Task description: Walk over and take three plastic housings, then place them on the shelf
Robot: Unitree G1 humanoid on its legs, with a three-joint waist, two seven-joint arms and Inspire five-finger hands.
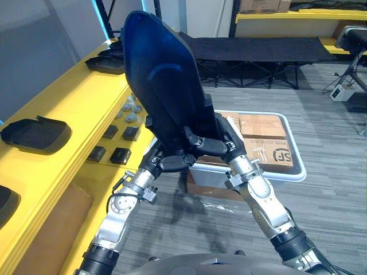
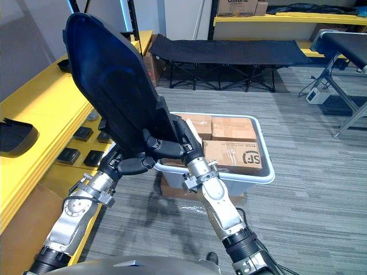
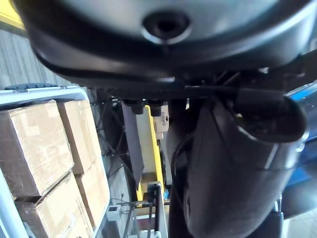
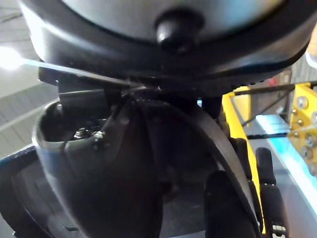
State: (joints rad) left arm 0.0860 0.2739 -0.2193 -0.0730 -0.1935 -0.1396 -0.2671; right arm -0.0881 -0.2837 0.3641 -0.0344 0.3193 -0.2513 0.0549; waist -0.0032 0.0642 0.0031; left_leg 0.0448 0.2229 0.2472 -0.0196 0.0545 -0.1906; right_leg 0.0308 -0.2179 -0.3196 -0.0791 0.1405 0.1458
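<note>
Fingers (image 1: 200,143) of right hand (image 1: 221,146): curled over the lower edge of the plastic housing (image 1: 163,86), pinching it.
Left hand (image 1: 172,162): thumb and fingers spread open at the same lower edge from beneath.
Plastic housing: large, dark, held upright between both hands at centre of frame, beside the shelf, not resting on it.
Yellow shelf (image 1: 74,109), left of frame: near housing (image 1: 35,134) at mid left, far housing (image 1: 106,63) at upper left.
Lower tier: small black blocks (image 1: 120,154).
Floor, right of centre: white bin (image 1: 275,173) holding cardboard boxes (image 1: 261,125).
Upper centre: black folding cot (image 1: 252,48).
</note>
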